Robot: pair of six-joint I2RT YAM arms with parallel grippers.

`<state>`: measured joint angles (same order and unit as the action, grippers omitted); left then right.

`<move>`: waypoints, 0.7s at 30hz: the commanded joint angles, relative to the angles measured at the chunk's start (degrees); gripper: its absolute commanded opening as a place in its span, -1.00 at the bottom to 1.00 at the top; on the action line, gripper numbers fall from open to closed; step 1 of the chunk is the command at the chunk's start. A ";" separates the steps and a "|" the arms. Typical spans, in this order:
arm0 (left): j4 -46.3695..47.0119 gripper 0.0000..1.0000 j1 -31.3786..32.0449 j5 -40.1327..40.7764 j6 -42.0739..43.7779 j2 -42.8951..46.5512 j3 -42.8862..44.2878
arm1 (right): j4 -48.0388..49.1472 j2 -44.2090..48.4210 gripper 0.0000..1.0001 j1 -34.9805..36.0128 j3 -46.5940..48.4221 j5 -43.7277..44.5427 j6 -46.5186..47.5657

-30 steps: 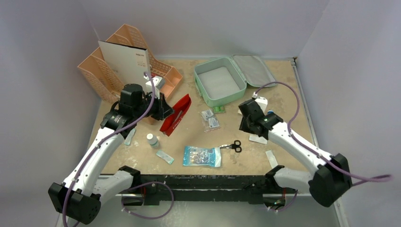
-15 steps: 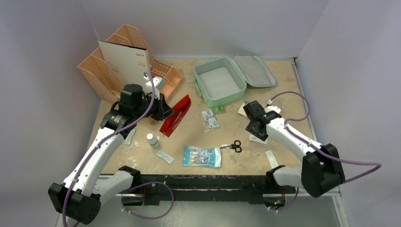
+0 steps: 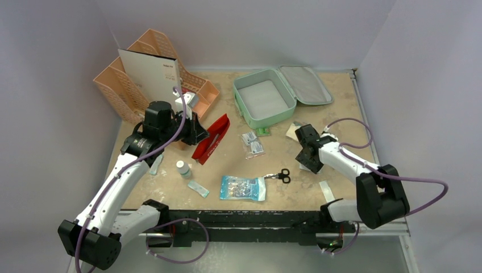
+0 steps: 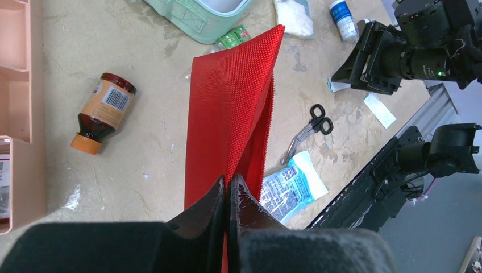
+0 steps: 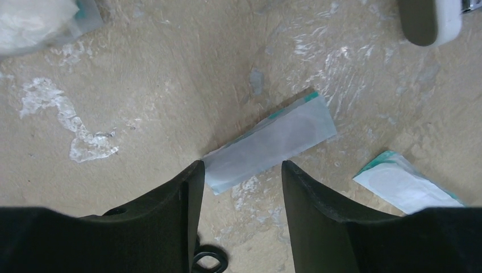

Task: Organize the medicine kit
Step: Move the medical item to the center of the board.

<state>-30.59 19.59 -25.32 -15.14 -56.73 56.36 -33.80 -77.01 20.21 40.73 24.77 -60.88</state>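
Observation:
The medicine kit (image 3: 245, 111), a mint-green case, lies open at the back with its grey-lined lid (image 3: 306, 84) folded right; its corner (image 4: 196, 17) shows in the left wrist view. My left gripper (image 3: 199, 132) (image 4: 229, 185) is shut on the edge of a red pouch (image 3: 213, 138) (image 4: 233, 102), which hangs tilted above the table. My right gripper (image 3: 305, 161) (image 5: 243, 168) is open, pointing down close over the table. A flat white-and-teal packet (image 5: 270, 142) (image 3: 311, 167) lies on the table just beyond its fingertips, untouched.
A peach organizer (image 3: 122, 94) stands at the back left. Scissors (image 3: 281, 175) (image 4: 312, 122), a blue-white packet (image 3: 243, 187), a small white bottle (image 3: 182, 168), a brown bottle (image 4: 102, 111), small sachets (image 3: 252, 143) and a second flat packet (image 5: 406, 185) lie on the table.
The right arm folded in toward its base and its gripper dropped lower over the flat packet, jaws wider than a second ago. The left arm and red pouch have not moved.

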 commanded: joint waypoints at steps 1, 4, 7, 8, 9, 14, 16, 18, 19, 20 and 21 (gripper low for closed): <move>1.24 -1.00 0.18 -0.78 1.34 0.43 1.58 | 4.19 -0.13 0.11 -0.16 -1.17 -2.52 0.29; 1.23 -1.00 0.18 -0.78 1.29 0.43 1.59 | 6.07 -1.02 0.09 -0.12 -1.10 -6.22 0.23; 1.23 -1.00 0.18 -0.88 1.26 0.42 1.56 | 8.86 -1.82 0.06 -0.09 -0.55 -9.23 -0.75; 1.23 -1.00 0.18 -0.94 1.25 0.45 1.61 | 10.30 -2.15 0.03 -0.08 -0.28 -10.27 -0.74; 1.21 -1.00 0.18 -1.02 1.33 0.40 1.57 | 11.91 -2.61 0.02 -0.07 0.01 -12.12 -1.16; 1.04 -1.00 0.18 -1.11 1.34 0.33 1.39 | 19.62 -6.71 -0.04 -0.07 2.52 -19.34 -1.94; 0.98 -1.00 0.18 -1.02 1.42 0.27 1.30 | 21.68 -7.78 -0.05 -0.06 3.61 -21.18 -1.56; 0.98 -1.00 0.19 -0.96 1.42 0.22 1.30 | 23.46 -8.18 -0.05 -0.07 4.89 -23.78 -0.93; 0.97 -1.00 0.23 -0.91 1.42 0.22 1.32 | 24.08 -7.89 -0.05 -0.08 5.48 -24.62 -0.93; 1.02 -1.00 0.22 -0.88 1.50 0.22 1.30 | 24.09 -7.36 -0.05 -0.04 6.20 -25.76 -0.93; 1.02 -1.00 0.19 -0.87 1.51 0.24 1.30 | 23.63 -6.79 -0.05 -0.07 7.00 -26.64 -0.93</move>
<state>-30.96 19.59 -25.36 -15.14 -56.75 56.36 -13.30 -85.41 20.18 43.83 4.03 -61.52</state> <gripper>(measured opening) 0.004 0.477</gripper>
